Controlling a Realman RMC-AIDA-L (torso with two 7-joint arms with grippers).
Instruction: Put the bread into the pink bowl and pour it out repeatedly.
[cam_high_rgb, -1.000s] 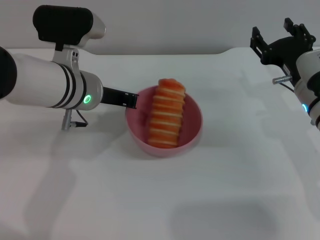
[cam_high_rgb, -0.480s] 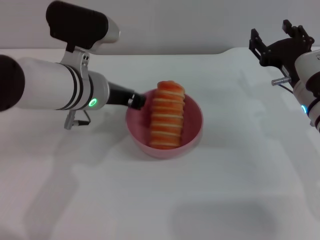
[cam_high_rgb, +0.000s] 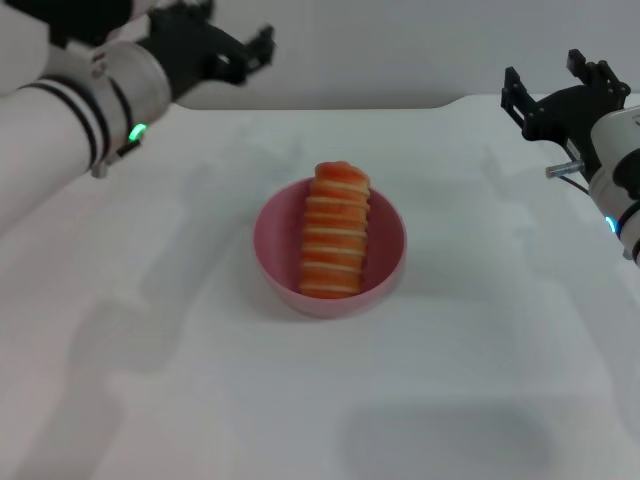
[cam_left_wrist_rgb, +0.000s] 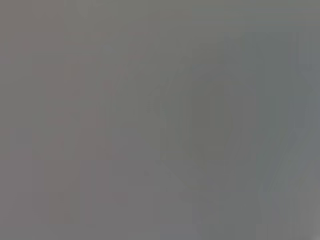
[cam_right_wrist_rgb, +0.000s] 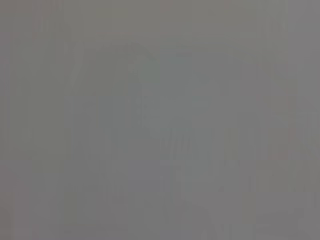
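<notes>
The pink bowl (cam_high_rgb: 385, 262) stands upright on the white table (cam_high_rgb: 480, 350), near the middle. The bread (cam_high_rgb: 334, 232), orange-brown with cream stripes, lies in it, leaning with its far end over the back rim. My left gripper (cam_high_rgb: 250, 52) is raised at the far left, well away from the bowl, open and empty. My right gripper (cam_high_rgb: 548, 88) is parked at the far right, open and empty. Both wrist views show only a plain grey field.
The table's back edge meets a grey wall behind the bowl. My left forearm (cam_high_rgb: 70, 120) hangs over the table's left side. Nothing else lies on the table.
My left gripper was at the bowl's left rim. It has let go and swung up and back to the far left. The bowl and bread stayed in place. The right arm has not moved.
</notes>
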